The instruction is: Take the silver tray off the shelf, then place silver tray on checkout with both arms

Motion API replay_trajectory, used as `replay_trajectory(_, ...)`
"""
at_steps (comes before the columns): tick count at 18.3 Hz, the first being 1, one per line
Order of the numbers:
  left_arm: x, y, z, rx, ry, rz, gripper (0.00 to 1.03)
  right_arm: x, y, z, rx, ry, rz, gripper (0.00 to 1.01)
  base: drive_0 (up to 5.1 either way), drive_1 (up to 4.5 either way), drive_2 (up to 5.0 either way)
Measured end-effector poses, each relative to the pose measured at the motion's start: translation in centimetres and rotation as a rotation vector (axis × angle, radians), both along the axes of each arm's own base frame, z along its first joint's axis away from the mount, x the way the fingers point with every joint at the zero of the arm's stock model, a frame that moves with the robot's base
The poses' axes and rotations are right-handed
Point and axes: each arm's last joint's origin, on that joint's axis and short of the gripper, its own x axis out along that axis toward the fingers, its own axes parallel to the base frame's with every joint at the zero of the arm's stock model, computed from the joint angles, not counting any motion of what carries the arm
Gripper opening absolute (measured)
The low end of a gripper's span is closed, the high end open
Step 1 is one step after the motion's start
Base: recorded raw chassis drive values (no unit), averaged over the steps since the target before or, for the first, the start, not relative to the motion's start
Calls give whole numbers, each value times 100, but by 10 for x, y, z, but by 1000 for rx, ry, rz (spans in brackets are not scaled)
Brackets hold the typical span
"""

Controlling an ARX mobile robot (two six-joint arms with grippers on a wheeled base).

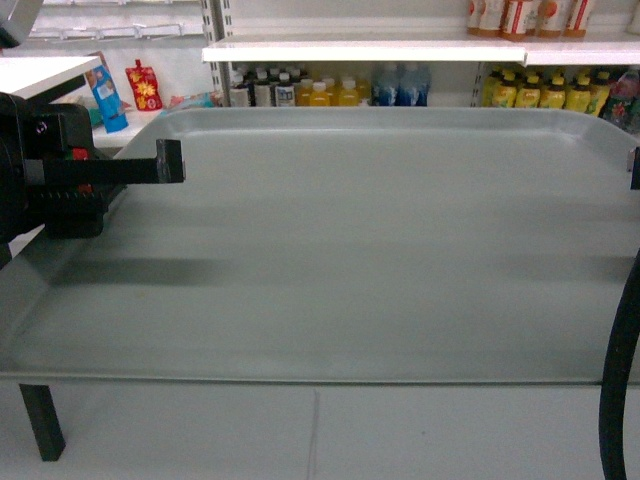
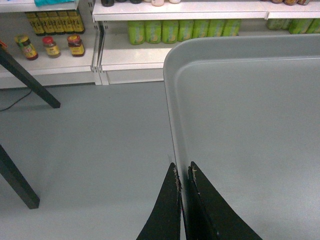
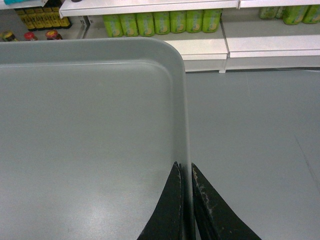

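The silver tray (image 1: 350,240) fills the head view, held level in the air in front of the store shelf (image 1: 400,50) and clear of it. My left gripper (image 2: 182,167) is shut on the tray's (image 2: 250,125) left rim, one finger on each side. The right gripper (image 3: 184,167) is likewise shut on the right rim of the tray (image 3: 90,140). In the head view the left gripper (image 1: 168,160) reaches in over the left rim, and only a sliver of the right gripper (image 1: 635,168) shows. A white countertop (image 1: 45,72) at the far left looks like the checkout.
Shelves with rows of bottles (image 1: 330,92) stand behind the tray, and green bottles (image 3: 160,22) and jars (image 2: 50,46) line lower boards. Black table legs (image 2: 27,80) stand on the grey floor to the left. A thick black cable (image 1: 618,380) hangs at the right.
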Motion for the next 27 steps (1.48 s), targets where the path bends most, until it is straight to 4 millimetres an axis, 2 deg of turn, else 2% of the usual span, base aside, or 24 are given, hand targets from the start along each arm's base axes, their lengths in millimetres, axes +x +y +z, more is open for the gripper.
replay_trajectory(27,-1,0,0,3,5,0,3,-1,0,1,-1,2,0,3,-5,-411,402)
